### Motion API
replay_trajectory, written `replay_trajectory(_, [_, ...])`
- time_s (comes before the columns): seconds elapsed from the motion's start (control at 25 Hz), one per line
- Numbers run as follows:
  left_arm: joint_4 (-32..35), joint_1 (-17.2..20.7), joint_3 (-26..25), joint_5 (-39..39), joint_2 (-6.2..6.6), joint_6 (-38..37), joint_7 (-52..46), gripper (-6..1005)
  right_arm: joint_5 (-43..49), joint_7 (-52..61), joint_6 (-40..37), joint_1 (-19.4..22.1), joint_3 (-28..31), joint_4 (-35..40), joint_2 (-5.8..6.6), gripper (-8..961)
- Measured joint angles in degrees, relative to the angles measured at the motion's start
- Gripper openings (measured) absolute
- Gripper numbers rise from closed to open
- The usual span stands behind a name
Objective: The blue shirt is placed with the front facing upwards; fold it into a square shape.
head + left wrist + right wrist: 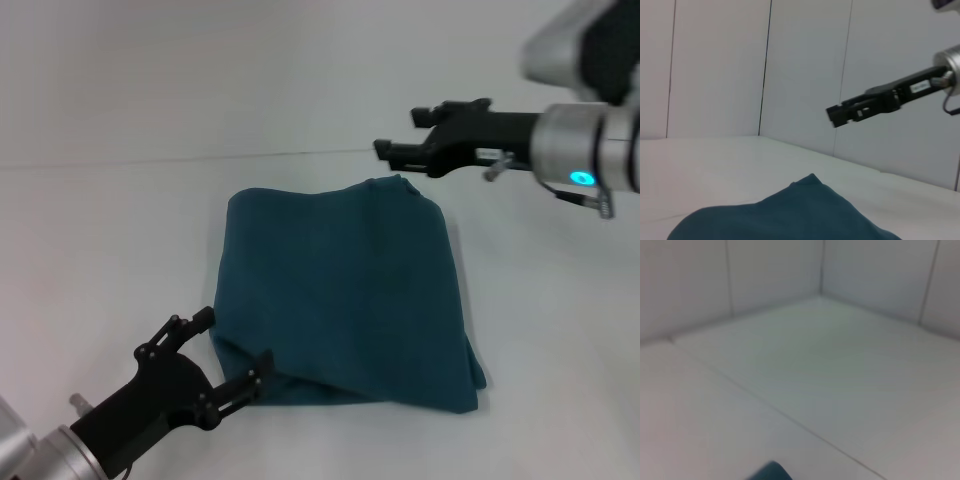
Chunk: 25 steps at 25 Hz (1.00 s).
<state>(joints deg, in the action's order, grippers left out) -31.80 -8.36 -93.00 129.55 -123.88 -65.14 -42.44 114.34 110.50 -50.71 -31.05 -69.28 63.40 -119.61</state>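
Nearest the robot, the left tool (228, 350) sits low over the plain white table (110, 240), its black fingers spread apart and empty at the near left corner of the dark teal-blue cotton shirt (345, 290); one fingertip lies just at the cloth's edge. The shirt rests on the middle of the table, folded into a rough rectangle with its plain side up and a small fold of fabric sticking out at the near right corner. Beyond its far right corner, the right tool (405, 135) hangs in the air above the table, its black fingers parted and holding nothing. A thin seam crosses the table behind the shirt. Pale panelled walls (715, 65) close the room.
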Motion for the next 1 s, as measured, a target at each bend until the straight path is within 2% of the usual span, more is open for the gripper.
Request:
replay_trajectory(0.08, [-0.19, -0.29, -0.36, 0.01, 0.04, 0.04, -0.19, 934, -7.58, -8.07, -4.43, 2.27, 4.45, -1.64, 0.01, 644])
replay_trajectory(0.2, [0.03, -1.26, -1.53, -0.09, 0.34, 0.08, -1.68, 934, -15.25, -21.31, -14.93, 4.46, 13.64, -6.71, 0.10, 738])
replay_trajectory(0.36, [0.22, -2.95, -1.65, -0.80, 1.57, 0.00, -5.09, 934, -14.80, -33.69, -26.59, 7.43, 24.58, -13.10, 0.65, 859])
replay_trajectory(0.48, [0.22, -4.67, -1.57, -3.37, 2.84, -0.17, -8.85, 934, -13.80, -35.94, -27.58, 9.07, 24.98, -14.04, 0.75, 947])
replay_trajectory(0.64, [-0.15, -7.53, -1.94, -8.35, 4.38, -0.59, -14.95, 934, -10.64, -36.83, -28.26, 10.90, 25.33, -14.83, 0.78, 946])
replay_trajectory(0.8, [-0.43, -8.69, -2.08, -10.43, 4.59, -0.84, -15.75, 934, -8.15, -37.82, -29.36, 11.56, 25.24, -16.26, 0.59, 946])
replay_trajectory(1.0, [-0.75, -8.86, -2.19, -11.07, 4.23, -0.67, -15.62, 934, -6.65, -39.82, -28.90, 11.25, 25.64, -18.88, 0.21, 946])
